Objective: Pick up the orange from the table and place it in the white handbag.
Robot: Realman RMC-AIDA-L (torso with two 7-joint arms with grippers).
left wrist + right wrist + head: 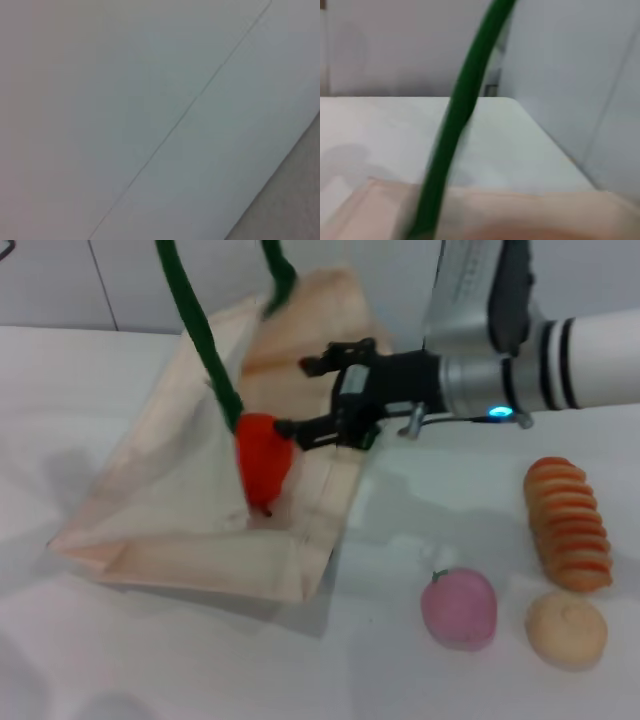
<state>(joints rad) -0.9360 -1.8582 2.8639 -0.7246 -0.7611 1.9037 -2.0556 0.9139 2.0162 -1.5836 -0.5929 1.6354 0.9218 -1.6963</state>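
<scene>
Nearest on the white counter (400, 680) sit 1 pink toy peach (459, 608) and 1 pale tan round bun (566, 628), side by side, with 1 ridged orange-brown pastry (570, 523) just behind the bun. All 3 lie well apart from the work.

Farther in, 1 large cream fabric handbag (180, 510) with 2 dark green rope handles (200, 340) held up out of view stands open. The 1 glossy orange-red toy orange (264, 460), stem tip pointing down, hangs at the bag's mouth, partly behind 1 handle. The right end effector (318, 398) reaches in from the right arm; its black fingers (300, 428) look parted, 1 tip just touching the fruit's upper side, the other well above it, so I judge the grip is letting go or already released.

From the right wrist view only a green handle (455, 125) and the cream rim (530, 210) show. The left end effector is nowhere visible; its camera sees only pale wall.

To finish well, I would let the fruit drop fully inside before pulling back, then draw the arm out sideways and upward so the fingers do not snag the handle or tip the bag.
</scene>
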